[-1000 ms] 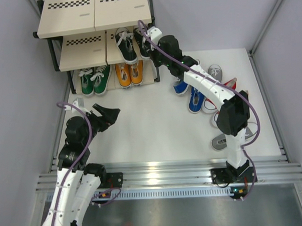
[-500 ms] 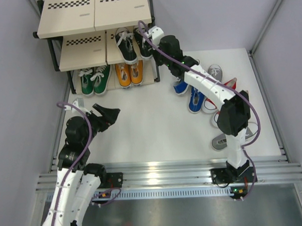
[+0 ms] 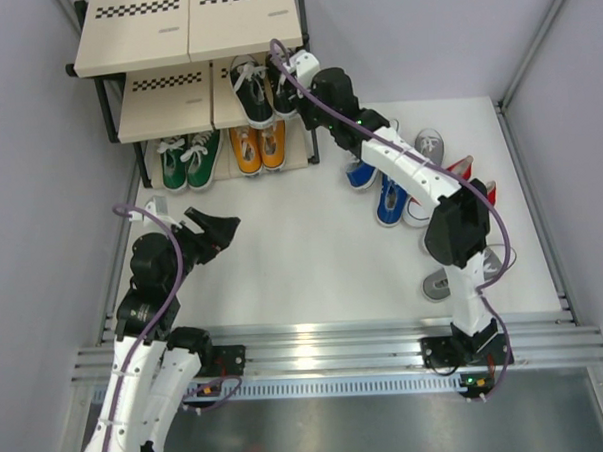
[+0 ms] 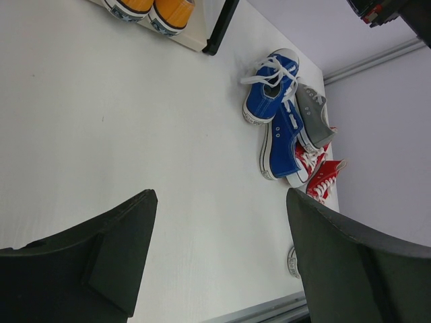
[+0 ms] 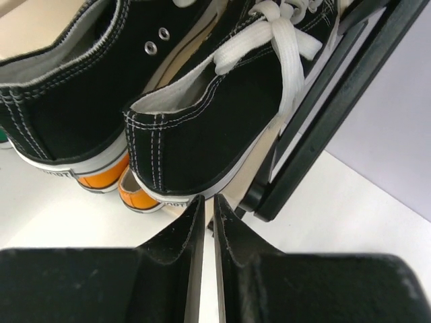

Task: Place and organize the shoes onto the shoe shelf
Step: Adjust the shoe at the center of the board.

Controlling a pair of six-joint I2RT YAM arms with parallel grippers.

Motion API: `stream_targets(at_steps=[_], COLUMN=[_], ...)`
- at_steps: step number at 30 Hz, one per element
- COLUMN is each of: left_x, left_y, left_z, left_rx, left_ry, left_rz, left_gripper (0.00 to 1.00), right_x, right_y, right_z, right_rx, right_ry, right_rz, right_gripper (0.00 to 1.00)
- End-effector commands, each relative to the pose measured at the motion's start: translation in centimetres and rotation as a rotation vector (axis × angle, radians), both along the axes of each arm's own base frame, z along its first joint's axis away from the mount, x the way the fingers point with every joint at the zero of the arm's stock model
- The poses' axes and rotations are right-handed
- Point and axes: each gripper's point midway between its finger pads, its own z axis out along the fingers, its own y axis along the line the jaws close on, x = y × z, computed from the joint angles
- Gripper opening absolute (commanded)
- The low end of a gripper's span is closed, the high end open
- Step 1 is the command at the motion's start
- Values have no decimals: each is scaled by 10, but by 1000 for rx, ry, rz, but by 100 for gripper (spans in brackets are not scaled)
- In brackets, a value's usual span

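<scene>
Resting on shoe shelf (image 3: pixel 166 104): black sneakers (image 3: pixel 254 93), white laces.

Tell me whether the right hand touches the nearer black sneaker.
Cannot tell. Right wrist view: the shut right hand reaches the nearer black sneaker at its heel with no visible gap, but depth is unclear.

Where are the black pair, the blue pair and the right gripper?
black pair (image 5: pixel 195 141), right wrist view, heel canvas of the nearer shoe.
blue pair (image 4: pixel 266 104), left wrist view, canvas side of the upper shoe.
right gripper (image 5: pixel 207 202), right wrist view, between its shut fingertips.
</scene>
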Motion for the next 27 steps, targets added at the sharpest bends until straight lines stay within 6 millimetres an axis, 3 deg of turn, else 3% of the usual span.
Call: stream_targets(at_steps=[1, 5, 11, 12, 13, 15, 17, 18, 20, 21, 22, 23, 24, 25, 26, 27], left_x=[-2, -2, 6, 12, 17, 30, 45, 59, 77, 94, 103, 115, 131, 141, 151, 167], left_y=[-3, -3, -2, -3, -3, -5, -7, -9, -9, -11, -12, -9, -9, -8, -3, -4], left_z=[9, 10, 20, 26, 31, 38, 51, 54, 65, 71, 75, 84, 81, 98, 105, 106], left_rx=[-11, -9, 4, 6, 5, -1, -12, -9, -10, -3, 3, 9, 24, 28, 43, 49], left_ry=[-33, -35, -68, -89, -105, -114, -145, -132, -140, -134, -139, -165, -154, -192, -217, -234], left_rz=[-16, -15, -8, -9, -8, -7, 2, 7, 24, 31, 34, 60, 72, 84, 119, 122], left_gripper=[83, 83, 84, 84, 84, 84, 81, 80, 71, 66, 56, 52, 48, 39, 28, 24], right_x=[-5, -9, -27, -34, -37, -52, -65, -73, -95, -98, -107, -116, -118, -121, -119, -125], right_y=[26, 30, 12, 6, 1, -7, -10, -21, -20, -33, -38, -40, -56, -64, -76, -85], right_z=[32, 33, 52, 72, 66, 85, 81, 87, 80, 85, 71, 71, 65, 61, 61, 65], right_rx=[69, 70, 71, 90, 72, 86, 76, 59, 49, 44, 37, 55, 65, 71, 79, 97], right_ry=[-62, -60, -94, -130, -122, -141, -122, -122, -80, -81, -28, -12, 12, 29, 38, 41], right_rz=[56, 65, 70, 77, 78, 126, 194, 220, 366, 390, 428, 484, 471, 478, 469, 464], right_gripper=[11, 11, 15, 16, 18, 20, 22, 23, 23, 23, 25, 25, 25, 25, 25, 24])
